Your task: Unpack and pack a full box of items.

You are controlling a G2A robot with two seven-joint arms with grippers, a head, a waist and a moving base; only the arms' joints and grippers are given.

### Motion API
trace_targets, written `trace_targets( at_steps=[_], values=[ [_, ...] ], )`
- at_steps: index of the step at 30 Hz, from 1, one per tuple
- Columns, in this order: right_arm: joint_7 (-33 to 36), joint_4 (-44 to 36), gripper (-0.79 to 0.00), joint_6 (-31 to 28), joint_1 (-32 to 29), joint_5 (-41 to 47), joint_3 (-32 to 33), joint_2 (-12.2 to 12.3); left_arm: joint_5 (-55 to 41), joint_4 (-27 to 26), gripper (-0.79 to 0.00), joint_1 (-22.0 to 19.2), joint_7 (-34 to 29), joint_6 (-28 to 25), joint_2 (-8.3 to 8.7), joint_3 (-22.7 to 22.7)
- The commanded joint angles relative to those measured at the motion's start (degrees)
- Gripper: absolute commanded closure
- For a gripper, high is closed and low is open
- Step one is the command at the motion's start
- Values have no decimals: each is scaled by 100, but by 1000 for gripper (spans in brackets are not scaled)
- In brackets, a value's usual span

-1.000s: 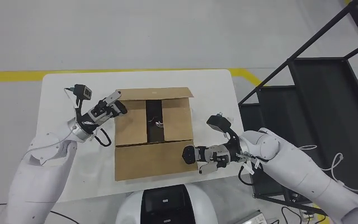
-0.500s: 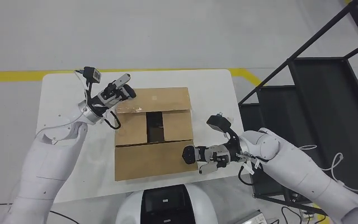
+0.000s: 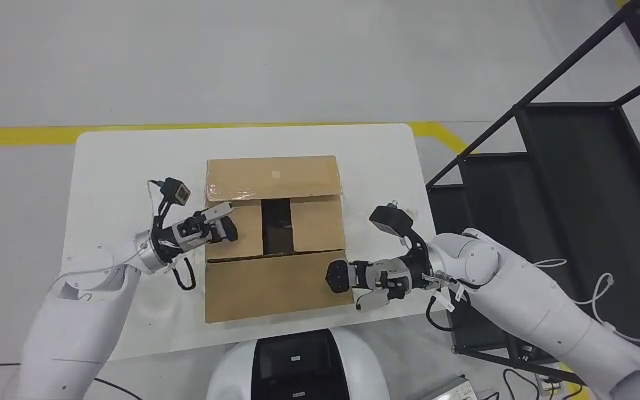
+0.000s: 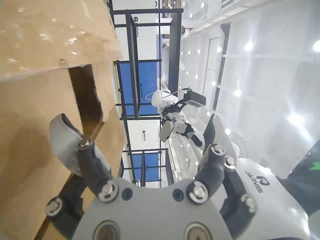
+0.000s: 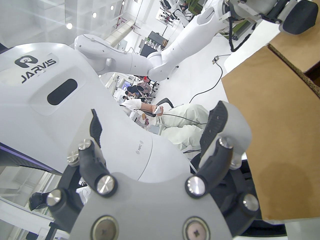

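A brown cardboard box (image 3: 275,285) stands mid-table. Its far flap (image 3: 272,177) is folded over the top. The left flap (image 3: 233,235) and right flap (image 3: 318,222) lie inward with a dark gap (image 3: 277,225) between them; what lies inside is too dark to tell. My left gripper (image 3: 222,224) is at the left flap, open, one finger (image 4: 65,136) against the cardboard (image 4: 37,116). My right gripper (image 3: 340,277) sits open at the right edge of the near flap (image 5: 275,126), nothing between its fingers (image 5: 220,123).
The white table (image 3: 120,180) has bare room left of and beyond the box. A black metal rack (image 3: 545,190) stands off the table's right side. A yellow floor line (image 3: 60,134) runs behind the table.
My left gripper came down from near the box's far left corner to the left flap. The far flap now lies folded over the top. The right arm has not moved.
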Motion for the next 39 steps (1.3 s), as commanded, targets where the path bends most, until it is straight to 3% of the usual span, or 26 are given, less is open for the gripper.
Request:
trace_targets(
  at_steps=[1,12,18,24,39],
  values=[
    [0,0,-785,0,0,0,0,0,32,-1,-785,48,291,120,-2,-44],
    [0,0,-785,0,0,0,0,0,-719,567,-785,-626,481,-236,-187,358],
    [0,0,-785,0,0,0,0,0,-1038,1052,-785,-1145,1123,-549,-366,678],
    [0,0,-785,0,0,0,0,0,-1474,1588,-785,-1718,1198,-786,-543,952],
    [0,0,-785,0,0,0,0,0,-764,3440,-785,-3353,2320,-455,-1075,1990]
  ],
)
